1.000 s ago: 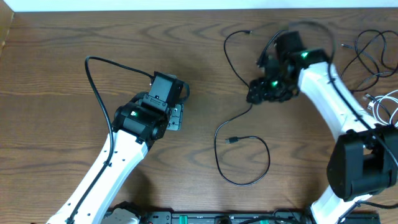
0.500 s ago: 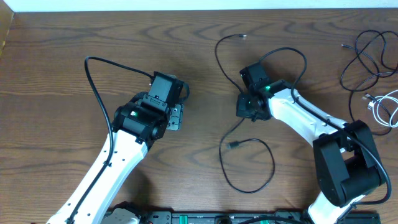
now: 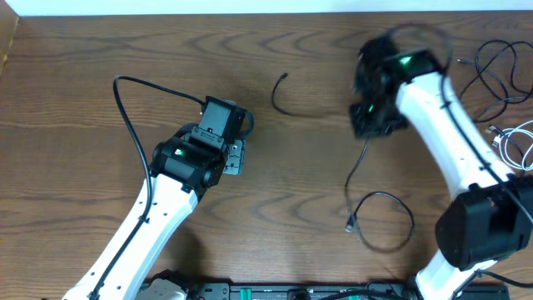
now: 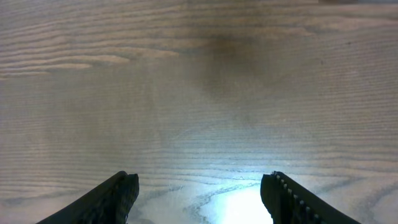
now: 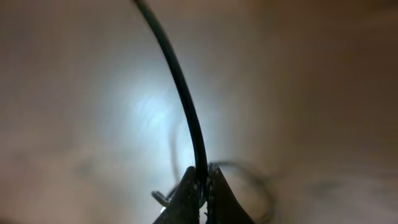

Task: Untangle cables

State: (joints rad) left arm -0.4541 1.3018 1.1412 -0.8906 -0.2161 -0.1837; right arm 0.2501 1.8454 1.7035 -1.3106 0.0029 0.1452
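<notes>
Right gripper (image 5: 200, 179) pinching black cable (image 5: 186, 106), both blurred overhead, tabletop (image 5: 74, 93) hazy.

Prob. a robotics lab: two white/blk robot arms (image 3: 137, 221) sitting at a wood-grain table (image 3: 67, 83) w/ loose cables (image 3: 498, 71) lying about.

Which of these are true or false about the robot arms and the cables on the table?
1. The right gripper pinches a black cable. True.
2. The left gripper holds a cable too. False: it is open, with only bare table under it.
3. A white cable lies near the table's right edge. True.
4. The pinched cable is red. False: it is black.
</notes>
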